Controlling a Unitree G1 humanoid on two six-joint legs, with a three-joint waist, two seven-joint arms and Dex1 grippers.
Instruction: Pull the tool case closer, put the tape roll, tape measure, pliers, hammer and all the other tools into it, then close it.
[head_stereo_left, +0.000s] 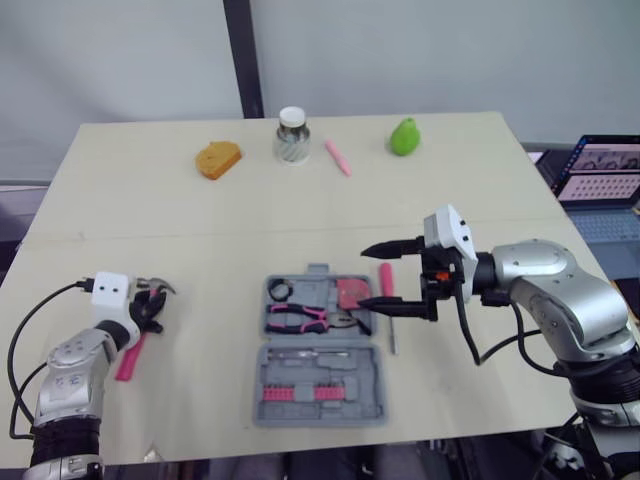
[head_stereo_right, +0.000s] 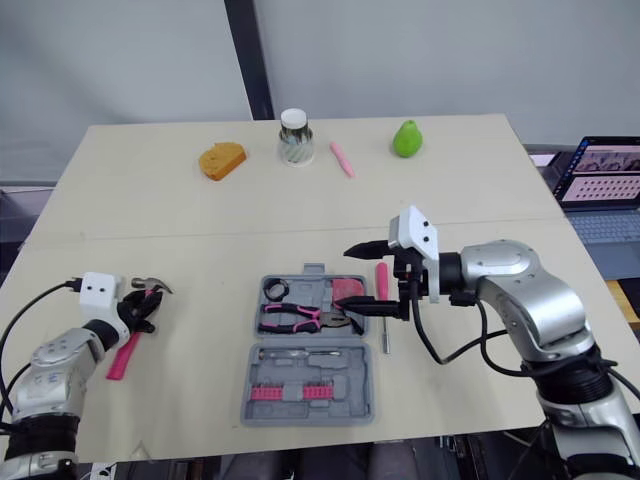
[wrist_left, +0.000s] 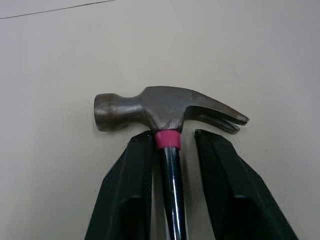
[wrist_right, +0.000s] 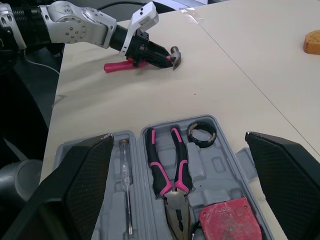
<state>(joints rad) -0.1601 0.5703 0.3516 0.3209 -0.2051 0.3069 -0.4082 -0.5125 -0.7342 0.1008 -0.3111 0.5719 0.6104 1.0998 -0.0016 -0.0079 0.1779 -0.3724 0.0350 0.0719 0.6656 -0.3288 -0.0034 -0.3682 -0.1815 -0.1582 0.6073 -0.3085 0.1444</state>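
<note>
Tool case (head_stereo_left: 318, 343) near front edge, right gripper (head_stereo_left: 363, 277) agape, hammer (wrist_left: 165, 107) seemingly ungripped

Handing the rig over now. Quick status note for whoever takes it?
Left end effector: open, fingers straddling the hammer neck; it lies on the table, left of the tool case.
Right end effector: open, empty, over the case's right edge.
Done: pliers, tape roll, tape measure in the open case.
Left: hammer, pink screwdriver on the table right of the case, then close.

grey tool case (head_stereo_left: 372, 372), pink-handled pliers (head_stereo_left: 297, 317) and hammer (head_stereo_left: 131, 358), red tape measure (head_stereo_left: 351, 292).
</note>
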